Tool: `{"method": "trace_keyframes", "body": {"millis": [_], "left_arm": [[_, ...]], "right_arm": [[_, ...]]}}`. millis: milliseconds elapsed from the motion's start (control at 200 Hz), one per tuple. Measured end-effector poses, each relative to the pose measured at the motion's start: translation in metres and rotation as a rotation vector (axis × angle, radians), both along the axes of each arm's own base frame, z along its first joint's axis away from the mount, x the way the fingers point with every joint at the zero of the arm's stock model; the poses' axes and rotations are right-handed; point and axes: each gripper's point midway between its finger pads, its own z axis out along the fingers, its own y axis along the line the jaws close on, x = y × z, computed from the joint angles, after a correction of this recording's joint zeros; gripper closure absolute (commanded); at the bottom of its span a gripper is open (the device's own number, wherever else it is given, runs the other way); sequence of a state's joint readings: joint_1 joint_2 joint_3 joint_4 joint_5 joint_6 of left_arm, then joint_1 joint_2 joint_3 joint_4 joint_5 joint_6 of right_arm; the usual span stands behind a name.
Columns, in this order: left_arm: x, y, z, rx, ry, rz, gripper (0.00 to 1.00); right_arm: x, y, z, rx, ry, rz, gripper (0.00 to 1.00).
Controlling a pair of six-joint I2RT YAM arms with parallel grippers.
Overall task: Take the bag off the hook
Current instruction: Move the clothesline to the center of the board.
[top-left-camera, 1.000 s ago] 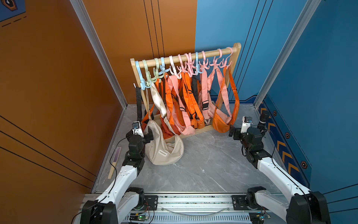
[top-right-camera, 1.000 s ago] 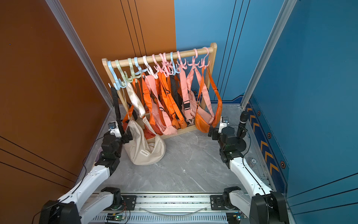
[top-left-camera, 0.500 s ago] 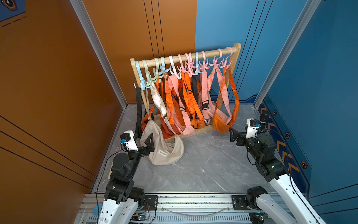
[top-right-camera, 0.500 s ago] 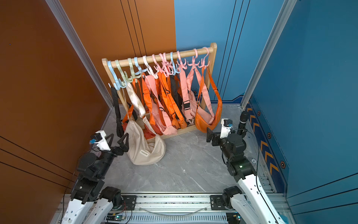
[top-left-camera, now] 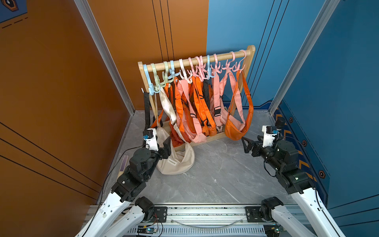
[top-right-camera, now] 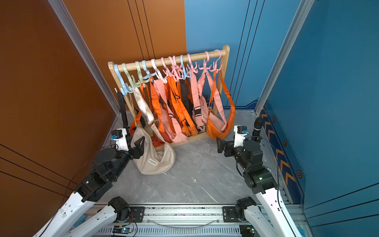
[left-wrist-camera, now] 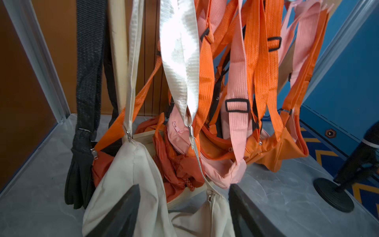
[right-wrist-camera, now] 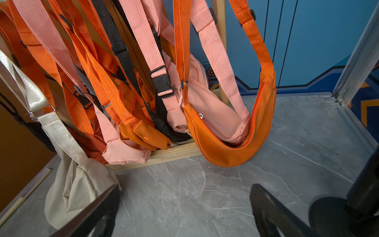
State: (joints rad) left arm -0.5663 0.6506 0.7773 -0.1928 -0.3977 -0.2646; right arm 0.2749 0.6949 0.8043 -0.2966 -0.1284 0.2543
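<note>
A cream bag (top-left-camera: 178, 162) (top-right-camera: 155, 162) slumps on the grey floor, and its pale strap (left-wrist-camera: 180, 61) runs up to a green hook (top-left-camera: 157, 81) at the left end of the wooden rail (top-left-camera: 196, 60). My left gripper (left-wrist-camera: 184, 207) is open. Its dark fingers (top-right-camera: 139, 143) straddle the bag's upper edge by the zip, with cream fabric between them. At the right, my right gripper (right-wrist-camera: 184, 207) (top-left-camera: 246, 144) hangs open above bare floor, short of an orange bag (right-wrist-camera: 231, 147).
Several orange and pink bags (top-left-camera: 196, 127) hang crowded on pastel hooks along the rack, and a black strap (top-left-camera: 146, 108) hangs at its left post. A black stand (top-left-camera: 280, 123) rises by the right wall. Orange and blue walls close in on both sides.
The left gripper drew back, then came forward onto the cream bag, and its jaws have narrowed. The right arm pulled back a little, still open.
</note>
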Motion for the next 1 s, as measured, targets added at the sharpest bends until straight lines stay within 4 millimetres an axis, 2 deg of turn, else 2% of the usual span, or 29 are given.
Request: {"method": "trace_keyframes", "body": {"millis": [120, 270, 370, 591, 711, 1001], "left_arm": [[0.022, 0.02, 0.0, -0.025, -0.004, 0.098, 0.47], [0.051, 0.056, -0.012, -0.075, 0.033, 0.212, 0.49], [0.065, 0.069, -0.017, -0.11, 0.043, 0.234, 0.5], [0.094, 0.062, -0.021, -0.148, 0.035, 0.156, 0.48], [0.107, 0.059, -0.022, -0.154, 0.038, 0.13, 0.56], [0.14, 0.062, -0.01, -0.166, 0.014, 0.124, 0.59]], "right_arm": [[0.002, 0.01, -0.001, 0.015, 0.02, 0.035, 0.0], [0.005, 0.023, -0.012, 0.01, 0.06, 0.079, 0.0], [0.004, 0.031, -0.014, 0.011, 0.066, 0.111, 0.0], [0.001, 0.047, -0.01, 0.011, 0.048, 0.165, 0.0], [-0.001, 0.054, -0.011, 0.006, 0.045, 0.189, 0.0], [-0.004, 0.062, -0.006, 0.003, 0.024, 0.221, 0.0]]}}
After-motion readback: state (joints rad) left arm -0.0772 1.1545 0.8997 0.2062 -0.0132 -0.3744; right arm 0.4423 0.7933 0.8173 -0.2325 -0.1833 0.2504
